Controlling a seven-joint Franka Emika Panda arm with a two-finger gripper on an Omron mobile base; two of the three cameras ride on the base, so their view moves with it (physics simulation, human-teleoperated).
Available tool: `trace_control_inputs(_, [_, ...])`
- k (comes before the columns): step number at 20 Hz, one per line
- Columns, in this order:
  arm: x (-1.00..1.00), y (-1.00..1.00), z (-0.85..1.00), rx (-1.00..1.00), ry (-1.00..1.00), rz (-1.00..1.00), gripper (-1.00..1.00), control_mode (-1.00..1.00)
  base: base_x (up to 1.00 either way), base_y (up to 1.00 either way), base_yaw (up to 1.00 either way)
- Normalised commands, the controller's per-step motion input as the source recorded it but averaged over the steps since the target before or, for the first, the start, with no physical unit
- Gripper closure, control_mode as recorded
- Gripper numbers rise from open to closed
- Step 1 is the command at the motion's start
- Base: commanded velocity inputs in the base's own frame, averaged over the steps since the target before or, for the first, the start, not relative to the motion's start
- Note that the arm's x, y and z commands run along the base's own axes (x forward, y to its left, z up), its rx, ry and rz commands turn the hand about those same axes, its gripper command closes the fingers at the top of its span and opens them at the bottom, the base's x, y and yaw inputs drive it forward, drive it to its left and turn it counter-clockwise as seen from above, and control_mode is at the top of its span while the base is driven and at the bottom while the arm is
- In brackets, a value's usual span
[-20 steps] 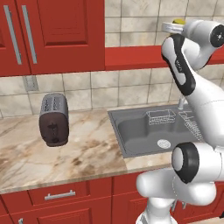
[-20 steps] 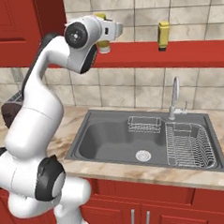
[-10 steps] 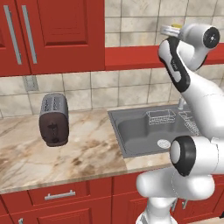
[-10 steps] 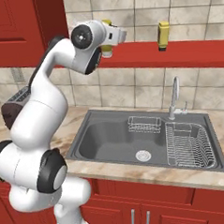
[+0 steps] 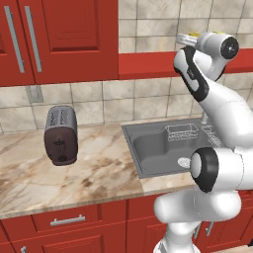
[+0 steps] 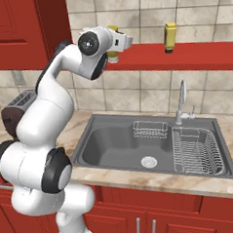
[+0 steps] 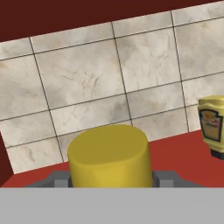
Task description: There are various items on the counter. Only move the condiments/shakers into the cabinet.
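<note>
The bright yellow round bottle (image 7: pixel 109 155) sits between the two dark fingers (image 7: pixel 162 178) of the tool (image 6: pixel 115 43), which holds it by its sides. The bottle is up at the long red open shelf (image 6: pixel 183 56) with the beige tile wall behind it. I cannot tell if the bottle's bottom touches the shelf floor. Since half a second ago the arm has swung a bit along the shelf, and the bottle has gone with it.

The mustard yellow bottle with a dark label (image 6: pixel 170 36) stands upright on the same shelf, well apart from the held one. In the hand view it (image 7: pixel 213 124) shows at the right edge.

Below the shelf is the grey metal sink (image 6: pixel 150 145) with a tall tap (image 6: pixel 181 102) and a wire rack (image 6: pixel 197 150). The dark grey toaster (image 5: pixel 60 134) stands on the beige-brown marble surface (image 5: pixel 99 168), far from the tool. Red cabinet doors with silver bar handles (image 5: pixel 59 39) hang beside the shelf.
</note>
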Motion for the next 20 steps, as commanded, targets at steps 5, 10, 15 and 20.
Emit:
trace_control_inputs(5, [0.45, 0.0, -0.23, 0.0, 0.0, -0.01, 1.0, -1.0, 0.0, 0.0, 0.0])
trace_control_inputs(10, [0.51, 0.0, -0.03, 0.0, 0.03, -0.03, 1.0, -1.0, 0.0, 0.0, 0.0])
trace_control_inputs(15, [0.42, 0.0, 0.01, 0.0, 0.09, -0.01, 1.0, -1.0, 0.0, 0.0, 0.0])
trace_control_inputs(20, [0.46, 0.0, -0.14, -0.02, 0.01, 0.0, 1.0, -1.0, 0.0, 0.0, 0.0])
